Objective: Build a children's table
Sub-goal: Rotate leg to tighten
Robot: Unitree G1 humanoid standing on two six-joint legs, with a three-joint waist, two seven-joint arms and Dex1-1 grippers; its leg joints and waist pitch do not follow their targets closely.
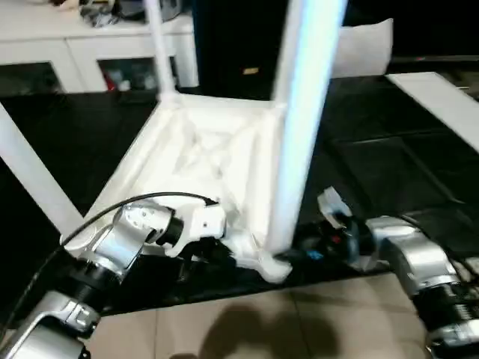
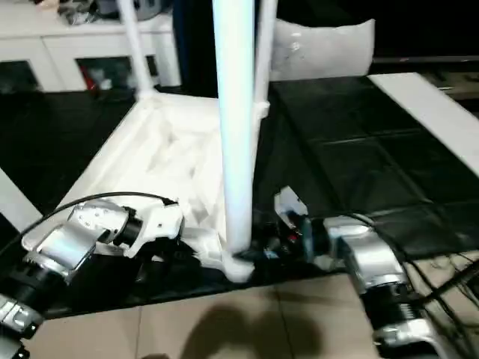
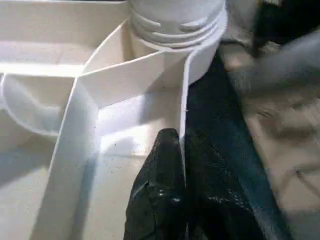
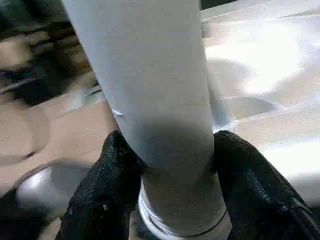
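Observation:
The children's table lies upside down on a black surface, its ribbed underside facing up. A long white leg stands upright in the near corner socket. My right gripper is shut on this leg low down; in the right wrist view one black finger presses each side of the leg. My left gripper is shut on the top's thin rim wall beside that corner, with a finger inside the rim. Other legs rise at the far and left corners.
A white cabinet with glass doors stands at the back left. A pale cushion-like shape and a white board lie at the back right. Tan floor tiles run along the front edge. A black cable loops over my left wrist.

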